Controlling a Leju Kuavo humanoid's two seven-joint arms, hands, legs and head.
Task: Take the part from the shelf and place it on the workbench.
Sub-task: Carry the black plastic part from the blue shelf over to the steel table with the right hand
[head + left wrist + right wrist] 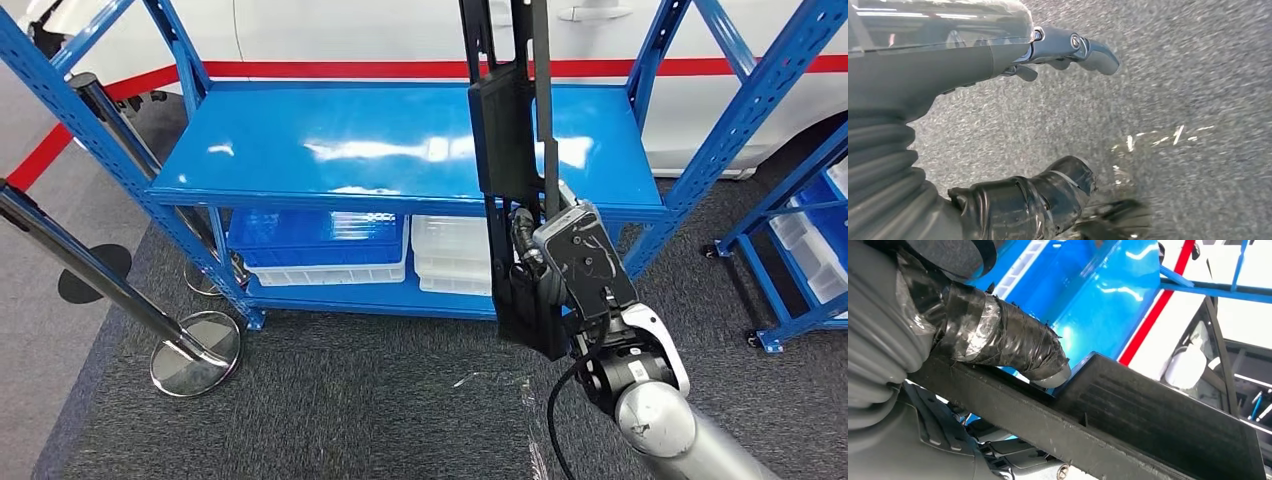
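Observation:
The part (512, 150) is a long black plastic piece, held upright in front of the blue shelf (330, 140). My right hand (560, 270) grips it near its lower end, level with the shelf's front edge. In the right wrist view the taped thumb (998, 335) lies over the part's side rail. My left hand (1058, 47) hangs over grey carpet with its fingers apart and nothing in it.
Blue and clear bins (330, 245) sit on the shelf's lower level. A chrome stanchion base (195, 352) stands on the carpet at the left. A second blue rack (800, 240) is at the right. A white car body is behind a red barrier belt.

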